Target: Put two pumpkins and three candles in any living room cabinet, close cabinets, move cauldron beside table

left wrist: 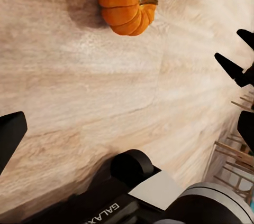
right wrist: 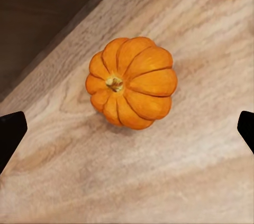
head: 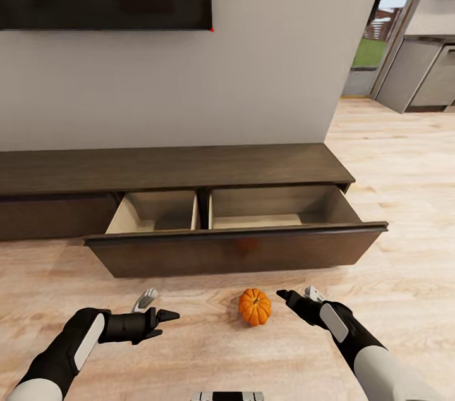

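A long, dark-brown wooden cabinet (head: pixel 170 167) is standing with its wide drawer (head: pixel 237 249) pulled open, both pale-wood compartments showing bare. One ribbed orange pumpkin (head: pixel 254 306) is sitting on the light plank floor (head: pixel 208 350), at six o'clock from the drawer. The right tool (head: pixel 297 295), fingers spread, is hovering just beside it at three o'clock; the left tool (head: pixel 158 306), also spread, is waiting at nine o'clock.

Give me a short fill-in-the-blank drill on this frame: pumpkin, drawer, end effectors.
1. The pumpkin sits on the ____.
2. The cabinet drawer behind it is ____.
3. The right end effector has its fingers ____, with nothing held.
4. The pumpkin lies between the left end effector and the ____ one.

Missing words: floor; open; open; right
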`<state>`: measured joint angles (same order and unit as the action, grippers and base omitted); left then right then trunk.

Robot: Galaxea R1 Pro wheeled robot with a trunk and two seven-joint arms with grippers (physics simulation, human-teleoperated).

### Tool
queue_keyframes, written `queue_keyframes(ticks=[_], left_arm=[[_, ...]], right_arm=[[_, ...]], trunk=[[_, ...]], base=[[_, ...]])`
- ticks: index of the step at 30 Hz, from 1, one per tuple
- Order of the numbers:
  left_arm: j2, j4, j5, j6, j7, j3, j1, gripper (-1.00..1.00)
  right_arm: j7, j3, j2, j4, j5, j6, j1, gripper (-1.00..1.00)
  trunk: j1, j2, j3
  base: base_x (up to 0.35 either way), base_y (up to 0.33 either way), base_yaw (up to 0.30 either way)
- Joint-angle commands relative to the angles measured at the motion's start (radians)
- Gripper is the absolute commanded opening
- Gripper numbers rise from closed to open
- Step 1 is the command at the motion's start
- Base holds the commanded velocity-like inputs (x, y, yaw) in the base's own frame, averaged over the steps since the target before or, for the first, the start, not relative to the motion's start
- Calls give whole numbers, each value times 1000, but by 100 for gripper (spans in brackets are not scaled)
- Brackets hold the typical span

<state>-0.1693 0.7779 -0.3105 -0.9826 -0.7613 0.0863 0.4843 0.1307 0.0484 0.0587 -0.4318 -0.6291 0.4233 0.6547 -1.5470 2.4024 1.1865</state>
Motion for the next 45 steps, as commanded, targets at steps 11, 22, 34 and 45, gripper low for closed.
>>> queue_keyframes(ticks=[11,22,34,45], left_arm=[[-1,0,0,-5,-10,1,1,100],[1,0,-1,-5,-11,0,1,100],[-2,0,-1,-11,-12,1,2,100],[-2,0,1,-11,-12,0,2,100]], right_arm=[[1,4,-8,-1,-2,-21,0,100],[1,120,-8,2,-4,-39,0,100],[1,131,-13,5,-6,-41,-1,100],[83,122,-15,-1,-27,-40,-1,100]], trunk=[[-42,78,35],[-57,99,76],[-62,102,122],[-67,105,165]], base=[[0,0,0],[0,0,0],[0,0,0],[0,0,0]])
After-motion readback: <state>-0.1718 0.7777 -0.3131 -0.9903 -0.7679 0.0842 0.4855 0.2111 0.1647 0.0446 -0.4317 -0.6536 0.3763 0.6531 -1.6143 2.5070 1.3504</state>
